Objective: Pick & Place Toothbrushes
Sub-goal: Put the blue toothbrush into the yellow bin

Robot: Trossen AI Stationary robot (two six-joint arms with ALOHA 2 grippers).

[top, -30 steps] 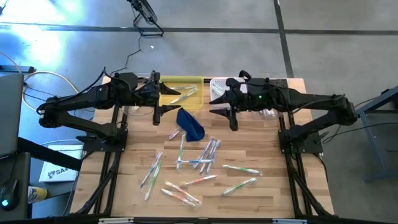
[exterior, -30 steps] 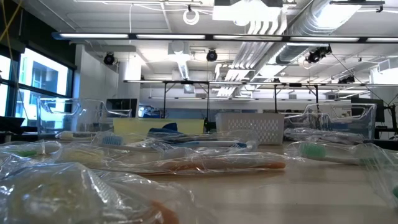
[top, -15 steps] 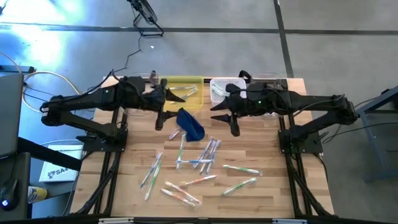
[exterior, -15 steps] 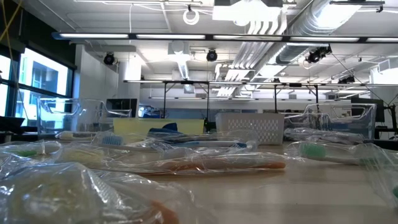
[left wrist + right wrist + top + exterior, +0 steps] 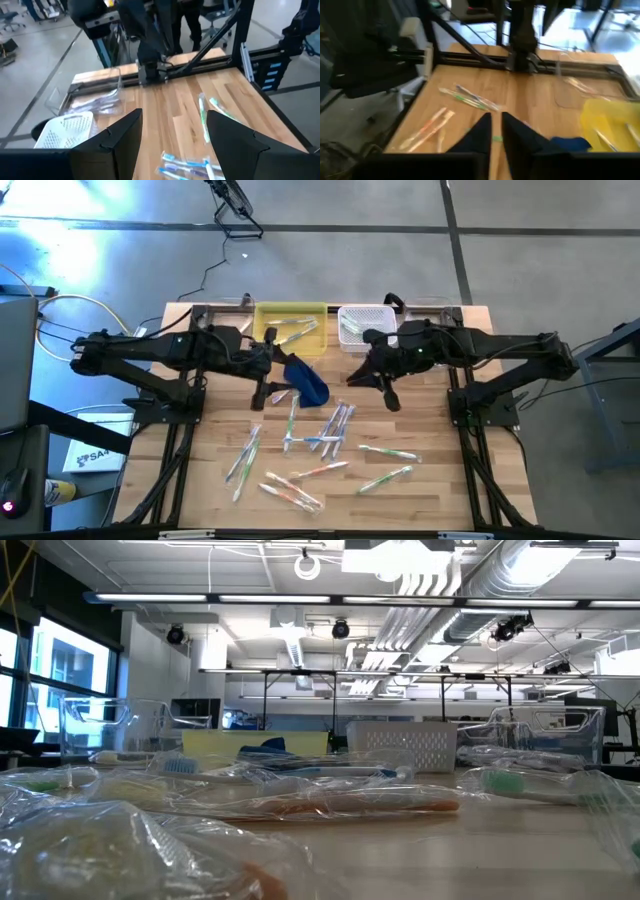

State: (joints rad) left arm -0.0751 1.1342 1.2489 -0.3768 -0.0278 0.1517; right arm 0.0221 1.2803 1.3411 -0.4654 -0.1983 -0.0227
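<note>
hovering two hands (image 5: pixel 262 377) (image 5: pixel 371 381), scattered toothbrushes (image 5: pixel 318 442), one pouch (image 5: pixel 306 379)

Toothbrushes (image 5: pixel 325 442) scattered on table (image 5: pixel 450 480), left gripper (image 5: pixel 262 387) and right gripper (image 5: pixel 378 385) flanking blue pouch (image 5: pixel 307 378)

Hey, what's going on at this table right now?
A two-arm robot is sorting toothbrushes scattered over a wooden table. A few already lie in the yellow bin and the white basket at the far edge. Both arms reach over the middle: the left gripper, open, is beside the dark blue pouch, and the right gripper, nearly closed, hangs above the pile. Neither holds a toothbrush.
</note>
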